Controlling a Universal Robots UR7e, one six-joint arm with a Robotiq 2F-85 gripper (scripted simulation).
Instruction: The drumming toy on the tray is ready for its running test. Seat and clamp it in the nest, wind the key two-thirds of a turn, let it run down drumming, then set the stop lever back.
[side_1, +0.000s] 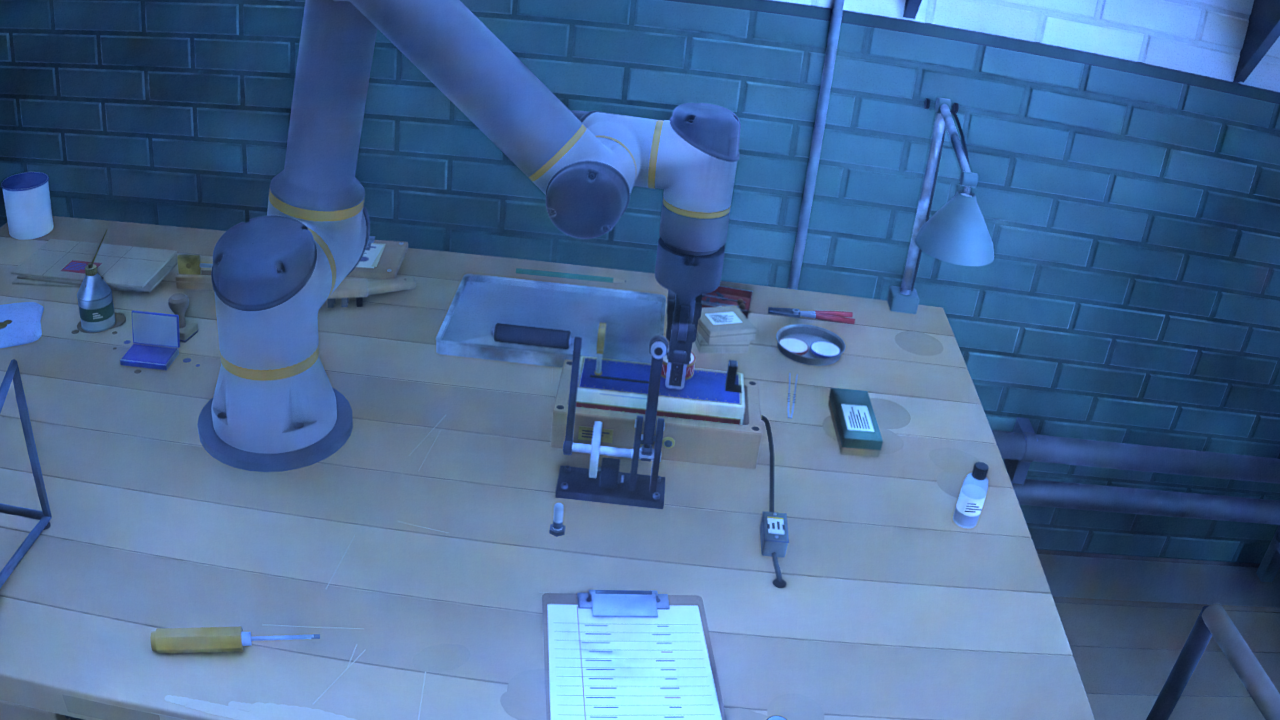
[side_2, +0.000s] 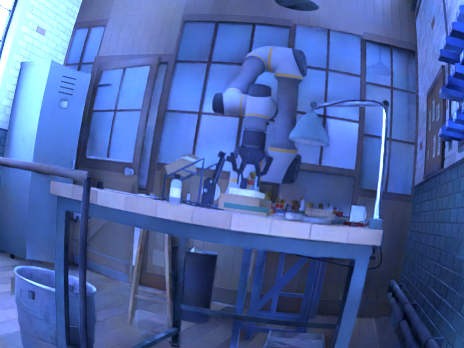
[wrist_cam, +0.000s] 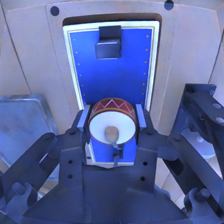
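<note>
The drumming toy's red and white drum sits between my fingers, and my gripper is closed on it over the toy's blue base plate, which lies in the wooden nest at mid-bench. A drumstick rests on the drumhead. A dark block stands at the far end of the plate. The dark toggle clamp stands upright at the nest's near side. From the side my gripper points straight down at the toy. The key is in view; the stop lever is hidden.
A metal tray with a dark bar lies behind the nest. A clipboard lies at the near edge, and a switch box with cable sits right of the clamp. A desk lamp stands at the back right.
</note>
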